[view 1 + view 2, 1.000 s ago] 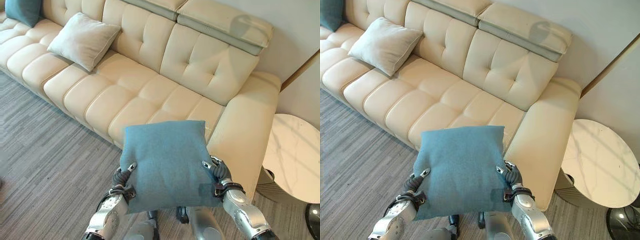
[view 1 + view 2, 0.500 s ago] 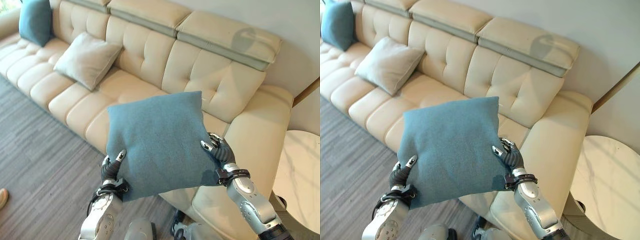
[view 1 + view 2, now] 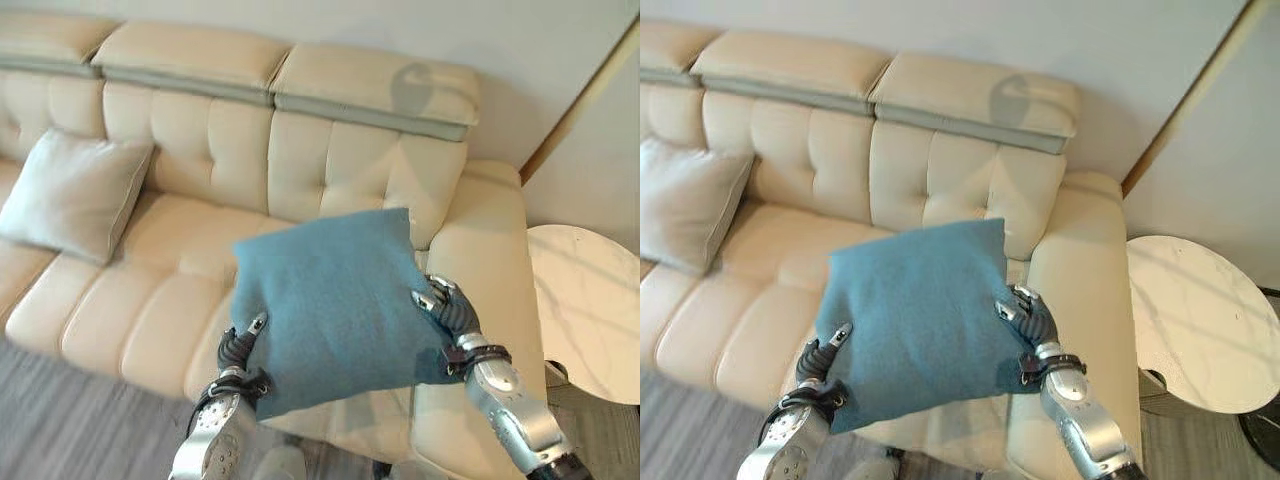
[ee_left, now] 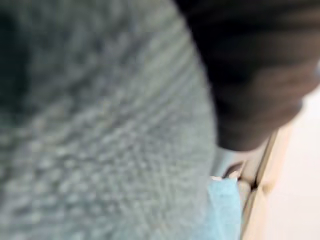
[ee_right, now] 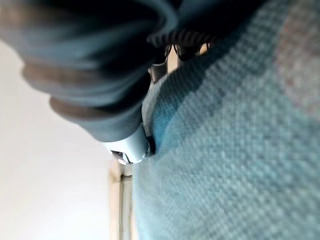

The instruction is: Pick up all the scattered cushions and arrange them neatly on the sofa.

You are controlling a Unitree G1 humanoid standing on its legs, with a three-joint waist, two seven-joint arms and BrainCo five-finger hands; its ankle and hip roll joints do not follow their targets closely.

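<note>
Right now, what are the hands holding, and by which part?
The blue cushion, gripped at its two opposite side edges: left hand on one, right hand on the other, above the sofa.

Sofa (image 3: 190,260): runs across the middle of the scene, backrest to the rear, its armrest at the right end
Pale cushion (image 3: 72,193): on the seat at the left, leaning against the backrest
Held cushion (image 3: 335,305): in the air in front of the backrest, above the seat near the armrest, well right of the pale cushion
Left hand (image 3: 238,352): at the held cushion's lower left edge
Right hand (image 3: 448,314): at its right edge, over the armrest
Round side table (image 3: 590,310): right of the sofa, just beyond the armrest
Wall (image 3: 520,60): behind the sofa
</note>
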